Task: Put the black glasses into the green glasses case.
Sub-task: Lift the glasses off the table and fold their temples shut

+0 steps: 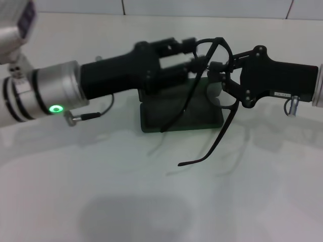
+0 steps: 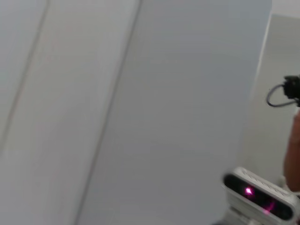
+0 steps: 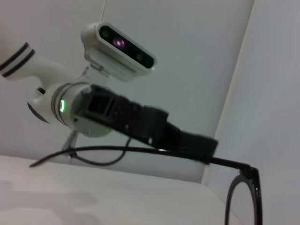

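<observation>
Two robot arms are meeting above a white table (image 1: 151,201), with the black glasses (image 1: 214,75) suspended in the air between them. The left gripper (image 1: 199,56) is reaching in from nine o'clock, its fingers part open beside the frame near the front rim, while the right gripper (image 1: 226,75) is coming in from three o'clock, its fingers pinching the frame around the bridge or hinge; exactly which part it is touching cannot be told. Both temple arms are hanging open, one sloping toward seven o'clock across the green glasses case (image 1: 181,118), the other trailing lower toward half past seven, its curved tip hovering near the table.

The case is lying directly beneath the left gripper, partly hidden by it; whether its lid is standing open cannot be told from here.

The glasses are looking light, thin and springy, and probably fragile at the hinges and lenses. A firm squeeze on a lens is likely to smear or crack it, so the rim beside the bridge or the hinge block is appearing the safest hold. The splayed temples are likely to be the main nuisance: unfolded, they are reaching past the case's edges and may catch on its wall.

In the right wrist view one temple is running as a long dark line toward a round lens, with the left arm's camera (image 3: 119,47) looming behind. A thin cable (image 1: 88,116) is dangling near the left wrist, well clear of the case.
</observation>
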Robot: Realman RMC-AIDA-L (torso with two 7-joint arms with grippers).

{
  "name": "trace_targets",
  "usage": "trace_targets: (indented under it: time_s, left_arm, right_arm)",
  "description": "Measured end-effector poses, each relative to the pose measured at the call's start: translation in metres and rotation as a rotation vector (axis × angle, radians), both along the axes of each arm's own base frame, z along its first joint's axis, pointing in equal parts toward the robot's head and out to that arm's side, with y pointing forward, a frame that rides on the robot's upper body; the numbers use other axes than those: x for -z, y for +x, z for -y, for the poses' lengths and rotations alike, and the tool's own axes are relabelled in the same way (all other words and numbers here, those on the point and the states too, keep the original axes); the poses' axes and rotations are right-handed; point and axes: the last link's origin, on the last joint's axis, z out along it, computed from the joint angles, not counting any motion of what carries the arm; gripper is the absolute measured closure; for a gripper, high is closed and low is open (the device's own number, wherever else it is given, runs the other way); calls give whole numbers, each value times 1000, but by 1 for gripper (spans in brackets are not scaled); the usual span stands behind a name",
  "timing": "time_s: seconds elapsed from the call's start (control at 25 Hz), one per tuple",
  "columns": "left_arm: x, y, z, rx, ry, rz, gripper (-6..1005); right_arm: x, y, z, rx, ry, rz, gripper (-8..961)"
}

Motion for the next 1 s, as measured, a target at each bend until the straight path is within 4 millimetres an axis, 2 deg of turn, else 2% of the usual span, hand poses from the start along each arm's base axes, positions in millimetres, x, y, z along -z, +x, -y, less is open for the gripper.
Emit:
trace_targets:
  time_s: [0.16,0.44,0.68,1.0]
  left_arm:
    - [-7,-6,5,-7,51,19,437]
    - [-8,4,15,80,2,46,437]
    - [5,13,15,121,-86,-14,437]
    - [17,15,13,121,-114,-68,437]
  right_arm:
    - [0,0,-1,4,3,4,843]
    - [5,-3,-3,11,-18,20,843]
    - [7,-7,-3,0,-26,22,844]
    - [9,-14,0,-11,-73,11,844]
